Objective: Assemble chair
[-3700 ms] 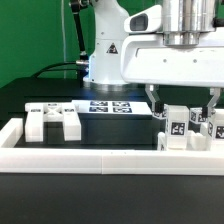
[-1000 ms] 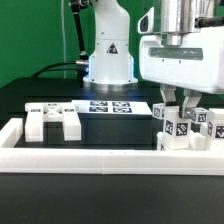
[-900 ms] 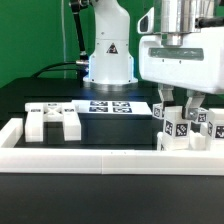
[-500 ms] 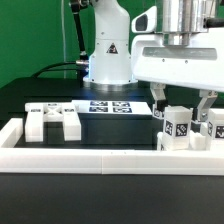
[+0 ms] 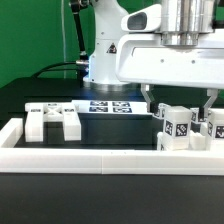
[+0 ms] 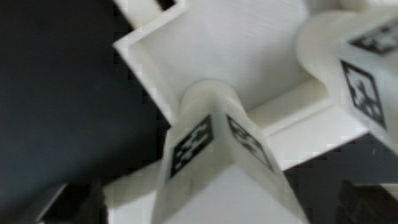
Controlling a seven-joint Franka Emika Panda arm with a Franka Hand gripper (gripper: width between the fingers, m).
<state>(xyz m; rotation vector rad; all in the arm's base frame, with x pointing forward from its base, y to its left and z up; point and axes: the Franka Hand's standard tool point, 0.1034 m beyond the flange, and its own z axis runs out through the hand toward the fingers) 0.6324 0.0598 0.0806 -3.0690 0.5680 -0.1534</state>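
My hand [image 5: 179, 103] hangs spread wide, gripping nothing, over the tagged chair pieces [image 5: 176, 128] clustered at the exterior view's right. Its fingers [image 5: 150, 98] stand on either side of the upright post [image 6: 222, 150], apart from it. More white chair parts [image 5: 52, 118] sit on the black worktop [image 5: 15, 105] at the exterior view's left. The marker board [image 5: 110, 106] lies between the two groups, and all of this is behind the border frame [image 5: 100, 155].

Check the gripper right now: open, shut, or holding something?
Gripper: open, jaws spread wide and gripping nothing. The tagged white chair piece stands on the table between the fingers, and neither finger appears to touch it.
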